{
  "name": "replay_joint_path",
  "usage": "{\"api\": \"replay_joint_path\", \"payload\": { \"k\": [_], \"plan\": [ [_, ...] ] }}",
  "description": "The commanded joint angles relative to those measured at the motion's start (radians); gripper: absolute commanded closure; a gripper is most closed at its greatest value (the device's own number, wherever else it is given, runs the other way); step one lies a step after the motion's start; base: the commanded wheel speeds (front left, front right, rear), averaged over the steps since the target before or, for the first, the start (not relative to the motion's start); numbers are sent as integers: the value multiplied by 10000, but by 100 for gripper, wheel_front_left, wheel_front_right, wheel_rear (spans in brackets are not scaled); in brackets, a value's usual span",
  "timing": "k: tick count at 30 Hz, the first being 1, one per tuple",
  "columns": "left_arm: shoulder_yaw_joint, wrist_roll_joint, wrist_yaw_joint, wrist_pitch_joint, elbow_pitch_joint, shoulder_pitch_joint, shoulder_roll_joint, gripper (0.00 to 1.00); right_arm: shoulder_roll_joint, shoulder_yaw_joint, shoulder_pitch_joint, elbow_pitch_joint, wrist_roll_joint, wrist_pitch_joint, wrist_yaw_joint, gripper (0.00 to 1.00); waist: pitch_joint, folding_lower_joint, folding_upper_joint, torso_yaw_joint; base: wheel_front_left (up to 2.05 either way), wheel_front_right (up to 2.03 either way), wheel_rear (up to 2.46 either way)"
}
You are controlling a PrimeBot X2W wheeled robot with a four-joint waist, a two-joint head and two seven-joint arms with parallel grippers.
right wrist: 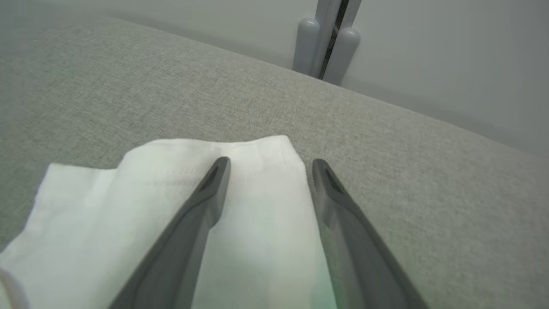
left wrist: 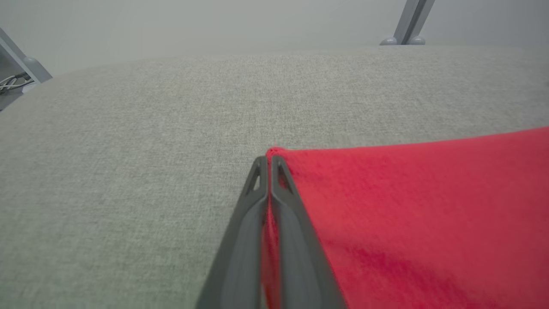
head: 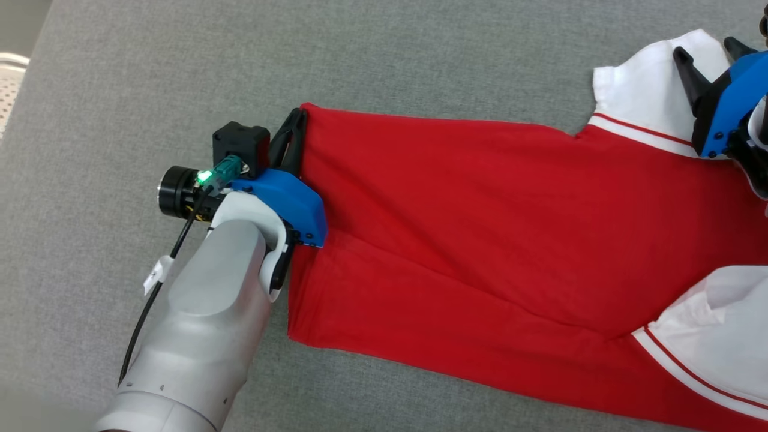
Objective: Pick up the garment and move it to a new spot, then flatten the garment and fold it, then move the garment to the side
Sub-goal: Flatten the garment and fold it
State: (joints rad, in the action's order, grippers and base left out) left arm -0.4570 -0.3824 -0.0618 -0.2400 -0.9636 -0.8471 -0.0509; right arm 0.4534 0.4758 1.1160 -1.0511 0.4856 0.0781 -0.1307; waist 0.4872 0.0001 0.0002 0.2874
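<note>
The garment (head: 480, 240) is a red shirt with white sleeves, spread across the grey fabric surface (head: 180, 72), hem to the left. My left gripper (head: 295, 123) is shut on the hem's far corner; in the left wrist view red cloth (left wrist: 407, 206) is pinched between the closed fingers of that gripper (left wrist: 269, 159). At the right edge of the head view my right gripper (head: 705, 51) stands open over the far white sleeve (head: 648, 90). Seen from the right wrist, this gripper (right wrist: 268, 165) has its two fingers spread over the white sleeve's (right wrist: 171, 193) cuff.
A second white sleeve (head: 714, 324) lies at the lower right. A white perforated object (head: 9, 78) shows beyond the surface's left edge. Grey frame posts (right wrist: 326, 43) stand behind the surface's far edge. Bare grey fabric stretches to the left and above the shirt.
</note>
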Motion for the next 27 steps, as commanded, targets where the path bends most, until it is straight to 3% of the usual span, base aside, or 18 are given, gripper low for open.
{"api": "replay_joint_path", "payload": {
  "k": [1,2,3,4,10,17,23,27],
  "plan": [
    [-118,-137,73,-66,83,-128,2,100,144,59,200,-161,-27,48,-1,5,82,-1,-2,112,0,0,0],
    [-266,-271,113,-71,143,-138,2,100,134,109,267,-292,-49,78,-1,22,92,-1,-2,137,0,0,0],
    [-368,-393,167,-80,174,-168,6,100,107,148,344,-398,-35,109,-1,65,109,-1,-2,152,0,0,0],
    [-478,-506,224,-93,204,-204,5,100,101,176,405,-489,-43,54,-1,100,124,-1,-2,155,0,0,0],
    [-696,-903,636,-196,158,-273,3,100,228,-73,858,-866,-306,-1479,-1,100,42,-1,-2,12,0,0,0],
    [-222,-788,985,-263,480,83,-311,100,-162,-511,641,-1165,-155,-3101,-1,100,-444,-1,-2,-578,0,0,0],
    [256,-507,1147,-260,1053,853,-741,100,-334,-668,-263,-293,367,-3432,-1,100,-1071,-1,-2,-1295,0,0,0],
    [535,-341,1186,-260,1263,1478,-992,100,-356,-843,-1420,1080,766,-3435,-1,100,-1547,-1,-2,-1739,0,0,0]
  ]
}}
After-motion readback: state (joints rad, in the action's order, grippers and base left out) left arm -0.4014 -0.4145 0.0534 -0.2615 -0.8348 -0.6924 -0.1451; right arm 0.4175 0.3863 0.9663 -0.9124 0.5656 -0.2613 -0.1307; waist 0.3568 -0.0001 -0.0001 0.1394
